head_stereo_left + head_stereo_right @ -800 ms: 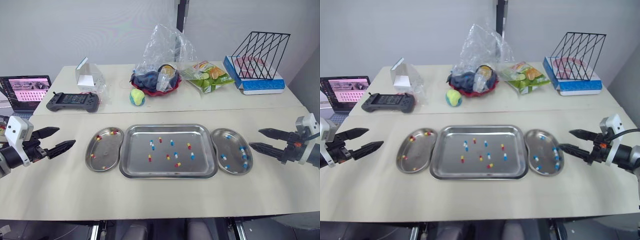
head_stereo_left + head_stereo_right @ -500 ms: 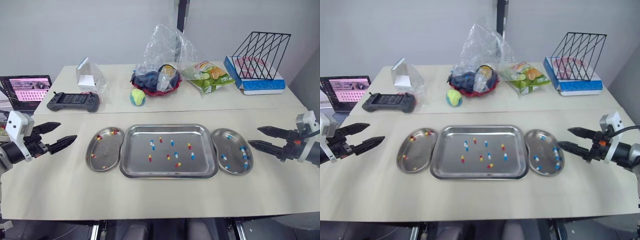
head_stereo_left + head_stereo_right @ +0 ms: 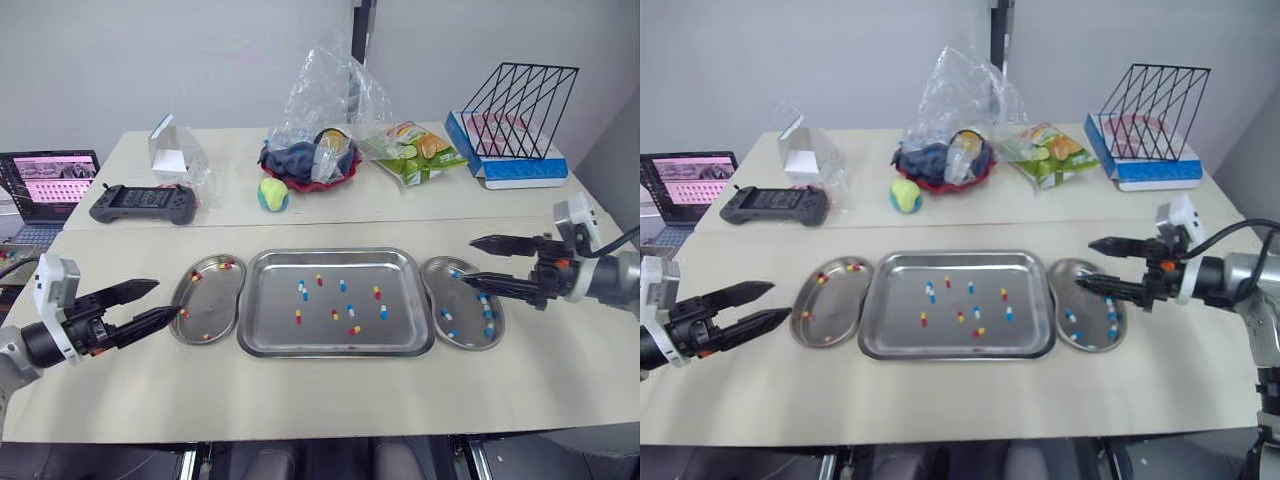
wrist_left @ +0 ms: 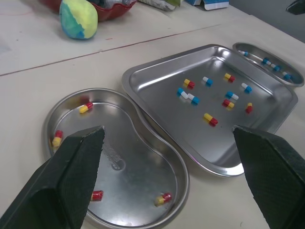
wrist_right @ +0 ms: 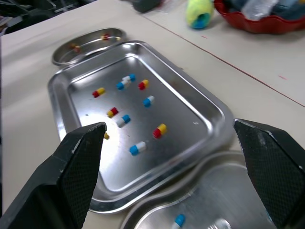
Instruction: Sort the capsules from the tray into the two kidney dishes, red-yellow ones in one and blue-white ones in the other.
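Seen from the head, the tray [image 3: 280, 322] lies mid-table [image 3: 320, 390] near the front edge, with the left dish [image 3: 207, 322] and right dish [image 3: 466, 332] against its ends, which I judge keeps each carry short. Unsorted capsules [image 3: 350, 310] sit in the tray's middle, the left gripper [image 3: 168, 298] is spread and empty at the left dish's outer edge, and the right gripper [image 3: 469, 259] is spread and empty above the right dish's rear end. The left wrist view adds that the left dish holds just red-yellow capsules [image 4: 86, 108], scattered along its rim. The right wrist view adds a blue-white capsule [image 5: 178, 220] in the right dish and shows the tray's capsules lying mostly apart, so probably pickable singly.
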